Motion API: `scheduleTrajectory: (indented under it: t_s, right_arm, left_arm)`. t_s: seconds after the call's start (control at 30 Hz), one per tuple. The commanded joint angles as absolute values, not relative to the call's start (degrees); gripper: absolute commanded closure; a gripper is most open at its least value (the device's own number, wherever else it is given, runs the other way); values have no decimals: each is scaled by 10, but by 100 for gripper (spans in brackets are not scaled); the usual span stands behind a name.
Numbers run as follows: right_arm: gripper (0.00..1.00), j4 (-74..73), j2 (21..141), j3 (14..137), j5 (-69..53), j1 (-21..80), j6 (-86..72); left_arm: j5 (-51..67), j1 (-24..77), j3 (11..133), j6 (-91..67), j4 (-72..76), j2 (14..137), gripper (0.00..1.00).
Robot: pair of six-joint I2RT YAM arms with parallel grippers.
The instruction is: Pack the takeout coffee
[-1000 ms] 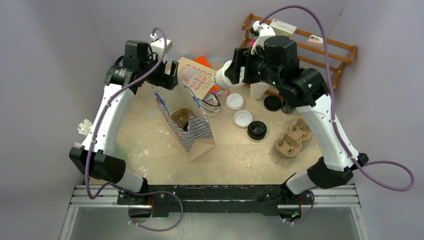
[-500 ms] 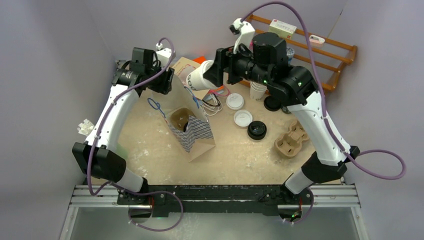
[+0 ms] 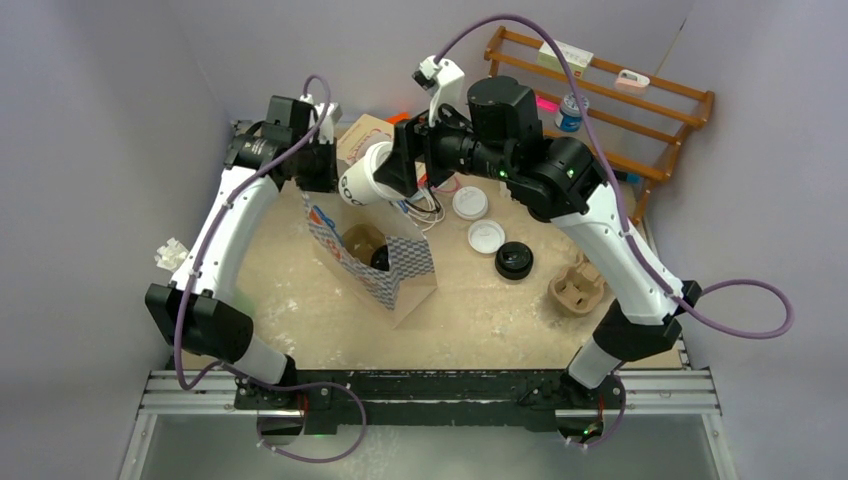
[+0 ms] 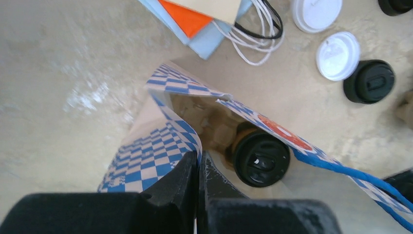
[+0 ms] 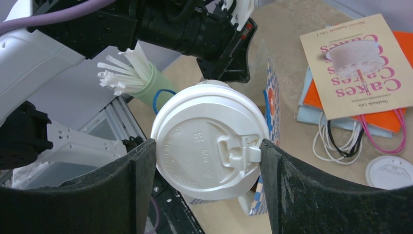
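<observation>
A takeout coffee cup with a white lid (image 5: pixel 209 141) lies tilted between the fingers of my right gripper (image 5: pixel 208 148), which is shut on its lid rim. In the top view this cup (image 3: pixel 355 188) hangs just above the back of the blue-checked paper bag (image 3: pixel 395 272), with the right gripper (image 3: pixel 388 180) to the right of it. A black-lidded coffee cup (image 4: pixel 260 158) stands inside the bag, beside brown cardboard. My left gripper (image 4: pixel 198 163) is shut on the bag's back rim (image 4: pixel 187 136). In the top view the left gripper (image 3: pixel 320 170) sits at the bag's back left corner.
Two white lids (image 3: pixel 469 203) (image 3: pixel 486 237) and a black lid (image 3: pixel 513 261) lie right of the bag. A brown cup carrier (image 3: pixel 578 285) sits further right. Booklets and cords (image 3: pixel 425 200) lie behind, and a wooden rack (image 3: pixel 640 95) stands at the back right. A green cup of straws (image 5: pixel 146 85) is at the left.
The left gripper has shut on the bag's rim. The right arm has carried the white-lidded cup leftward to just above the bag.
</observation>
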State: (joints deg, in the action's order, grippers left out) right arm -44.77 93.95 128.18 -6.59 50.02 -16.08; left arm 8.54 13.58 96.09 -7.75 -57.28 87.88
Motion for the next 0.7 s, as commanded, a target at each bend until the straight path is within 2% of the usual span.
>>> scheduleTrajectory:
  t_s: [0.0, 0.17, 0.33, 0.67]
  right_arm:
    - [34, -461, 939, 1316, -52, 510, -135]
    - [34, -513, 938, 1322, -46, 516, -119]
    - [34, -525, 906, 1276, -55, 519, -111]
    - [35, -534, 898, 1267, -47, 546, -107]
  left_arm:
    - [141, 138, 966, -224, -644, 867, 100]
    - [183, 138, 917, -326, -642, 816, 100]
    - [212, 143, 851, -408, -588, 774, 100]
    - [198, 171, 815, -473, -510, 758, 100]
